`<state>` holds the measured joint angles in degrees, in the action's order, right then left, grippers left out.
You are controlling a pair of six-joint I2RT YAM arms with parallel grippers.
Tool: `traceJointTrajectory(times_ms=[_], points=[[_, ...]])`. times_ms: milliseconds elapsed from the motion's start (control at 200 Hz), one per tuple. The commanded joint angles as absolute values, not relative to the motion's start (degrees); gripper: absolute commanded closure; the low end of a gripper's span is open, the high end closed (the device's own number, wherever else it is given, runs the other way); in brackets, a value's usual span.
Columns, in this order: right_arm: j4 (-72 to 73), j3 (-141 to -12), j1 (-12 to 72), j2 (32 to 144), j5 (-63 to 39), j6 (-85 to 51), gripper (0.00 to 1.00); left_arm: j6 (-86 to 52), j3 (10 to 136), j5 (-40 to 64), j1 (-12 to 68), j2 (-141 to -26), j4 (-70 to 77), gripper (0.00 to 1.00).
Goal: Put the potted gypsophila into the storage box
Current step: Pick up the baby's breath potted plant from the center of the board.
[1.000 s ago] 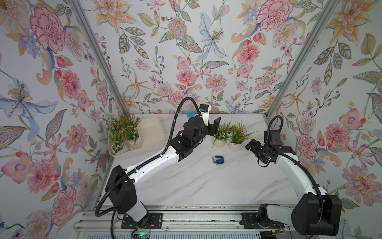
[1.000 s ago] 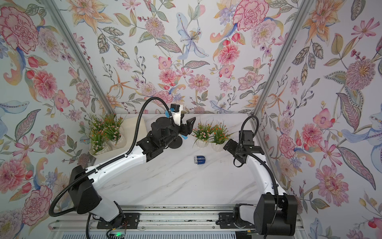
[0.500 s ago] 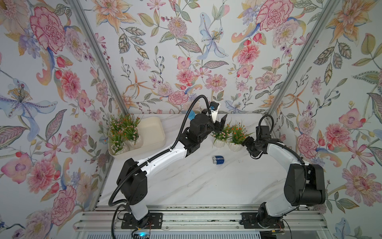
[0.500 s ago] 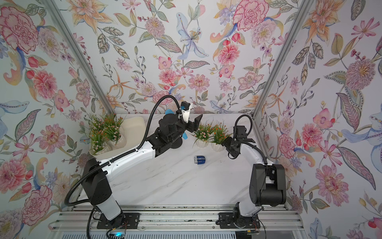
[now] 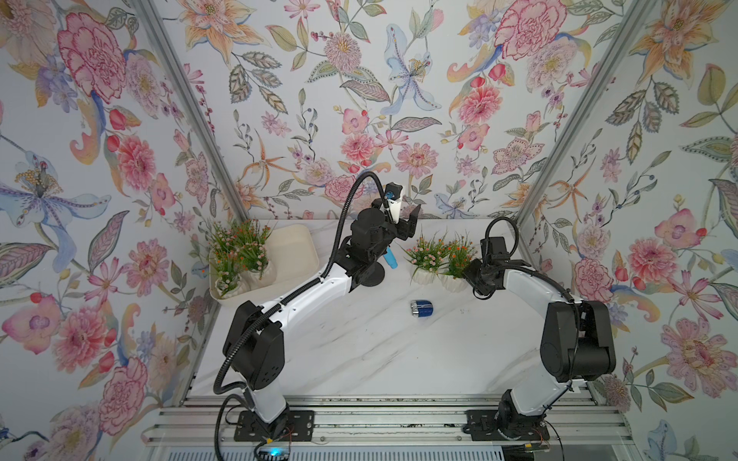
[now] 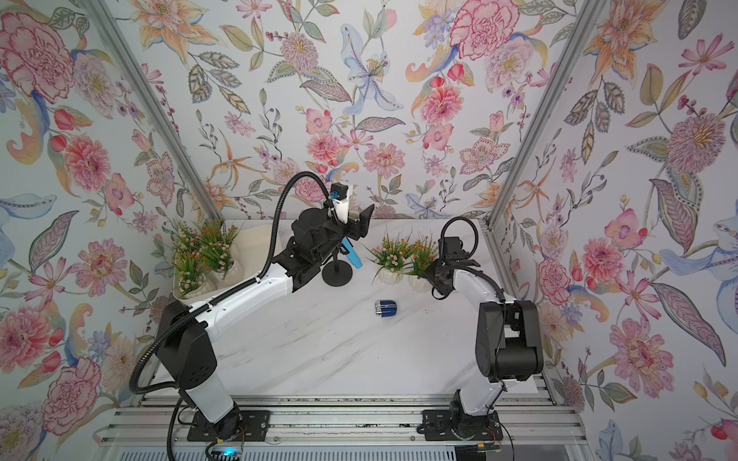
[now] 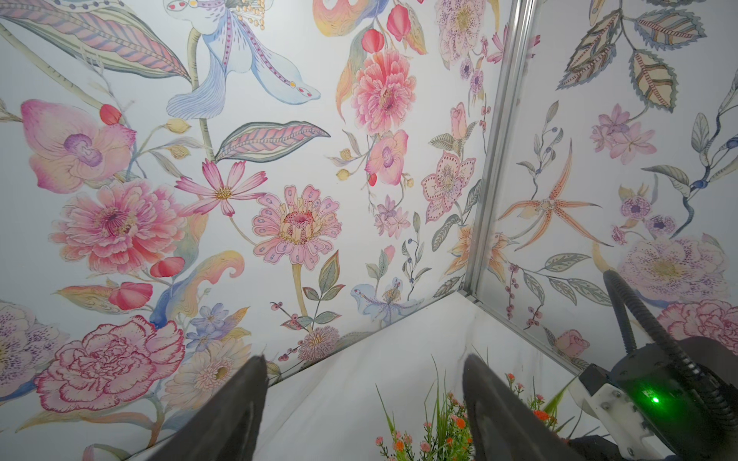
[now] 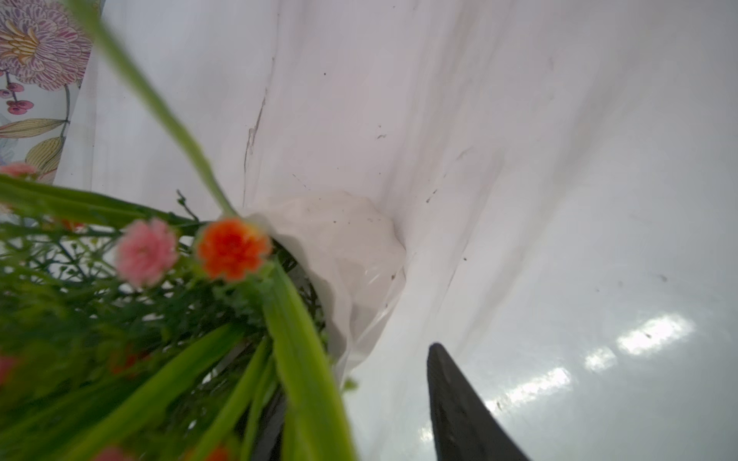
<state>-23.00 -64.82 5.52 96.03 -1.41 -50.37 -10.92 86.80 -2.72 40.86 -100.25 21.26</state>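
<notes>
Narrowing from wide a second ago, the right gripper straddles the nearest potted gypsophila; leaves hide one jaw, so a firm grip is unconfirmed. Left gripper hangs open, empty. Two pots stand outside the storage box; pickup looks imminent.

Passage: the near table surface is open. Obstructions: blue cylinder lying mid-table; black disc-base stand (partly hidden by the left arm); two potted gypsophila farther back. Storage box: far end unoccupied.
</notes>
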Motion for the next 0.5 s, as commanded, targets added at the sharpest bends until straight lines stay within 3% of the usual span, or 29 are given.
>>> traceJointTrajectory(times_ms=[0, 495], points=[[-24.2, -64.7, 5.7, 94.7, 2.0, -51.9, 0.5, -11.4, 89.2, -0.6, 40.3, -102.0, 22.5, 0.21], [-25.2, -65.7, 7.0, 98.4, 3.4, -52.9, 0.64, -11.5, 91.2, 0.5, 39.0, -103.4, 20.8, 0.22]])
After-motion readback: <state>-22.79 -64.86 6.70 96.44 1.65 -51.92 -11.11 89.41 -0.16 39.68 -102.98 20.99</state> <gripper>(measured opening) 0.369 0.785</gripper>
